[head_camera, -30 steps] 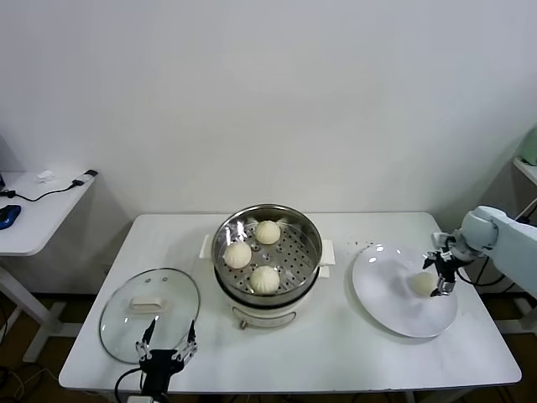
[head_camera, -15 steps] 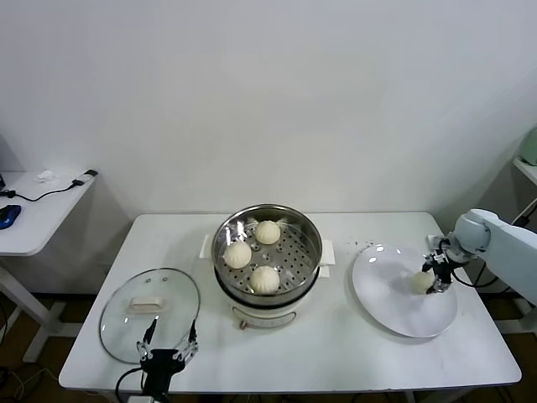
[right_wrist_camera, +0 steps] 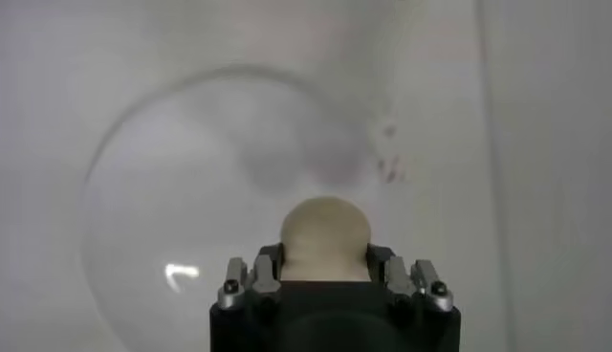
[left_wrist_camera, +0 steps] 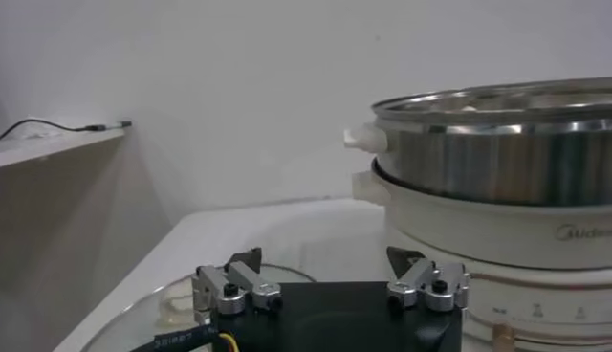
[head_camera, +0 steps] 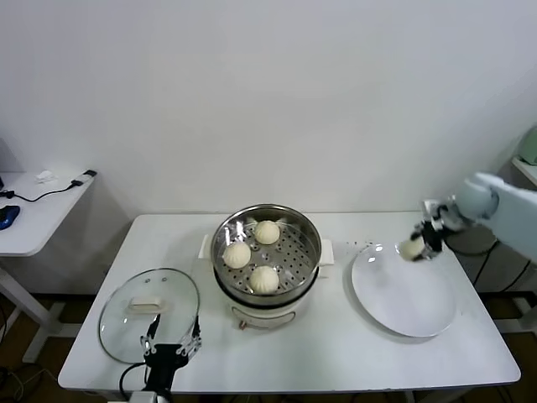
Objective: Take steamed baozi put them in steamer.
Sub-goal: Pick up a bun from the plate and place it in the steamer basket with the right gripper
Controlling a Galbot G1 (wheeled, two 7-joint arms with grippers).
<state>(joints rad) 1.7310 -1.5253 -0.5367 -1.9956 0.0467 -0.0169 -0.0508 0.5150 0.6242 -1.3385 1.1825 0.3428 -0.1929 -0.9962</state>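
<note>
The steel steamer [head_camera: 306,227] sits on a white pot at the table's middle and holds three cream-white baozi [head_camera: 264,278]. Its wall also shows in the left wrist view [left_wrist_camera: 497,158]. My right gripper [head_camera: 417,243] is shut on the fourth baozi [head_camera: 410,248] and holds it in the air above the far left rim of the white plate [head_camera: 407,298]. In the right wrist view the baozi [right_wrist_camera: 325,234] sits between the jaws of the gripper [right_wrist_camera: 325,263], with the plate [right_wrist_camera: 191,191] below. My left gripper [head_camera: 170,346] is open and empty at the table's front edge, above the front edge of the glass lid.
A round glass lid [head_camera: 126,327] with a white handle lies at the front left of the table. A side table [head_camera: 33,210] with cables stands at the far left. A shelf edge [head_camera: 529,164] shows at the far right.
My right gripper has lifted the baozi off the plate and moved it up and a little left, toward the plate's far rim. The left arm has not moved.
</note>
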